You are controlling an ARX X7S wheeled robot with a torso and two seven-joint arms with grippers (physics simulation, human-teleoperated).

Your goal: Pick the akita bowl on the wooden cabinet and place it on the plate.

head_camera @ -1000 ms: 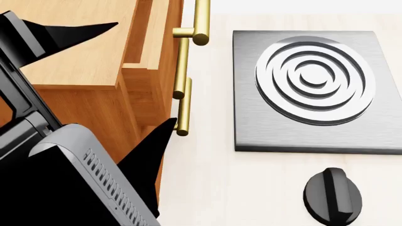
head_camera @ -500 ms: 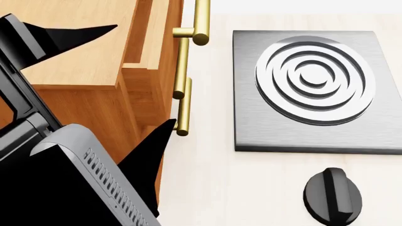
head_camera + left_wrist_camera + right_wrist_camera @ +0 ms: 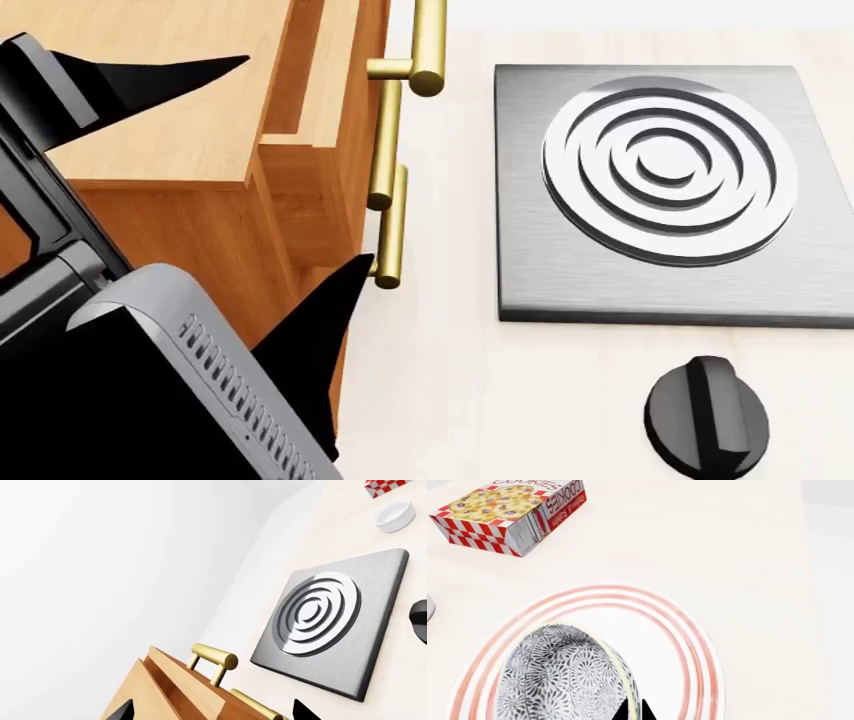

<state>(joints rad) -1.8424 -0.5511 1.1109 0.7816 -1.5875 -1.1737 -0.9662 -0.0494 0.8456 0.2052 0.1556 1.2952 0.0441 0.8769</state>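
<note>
While the bowl [image 3: 564, 677] hangs tilted over the plate [image 3: 684, 645], pinched at its rim by the clenched right tool [image 3: 634, 711], level it, lower until it touches, then release. The left tool [image 3: 234, 170] stands spread by the cabinet [image 3: 174, 110].

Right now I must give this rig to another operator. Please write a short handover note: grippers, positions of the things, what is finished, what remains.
Left gripper: open, empty, beside the wooden cabinet, near its brass handles.
Right gripper: fingertips close together at the rim of the akita bowl; shut on it.
Bowl: over the plate, tilted on its side; whether it touches the plate cannot be told.
Nearby: cookie box, stove burner, knob.
Done: bowl taken off the cabinet, brought to the plate.
Left: set it level, release, withdraw.
</note>
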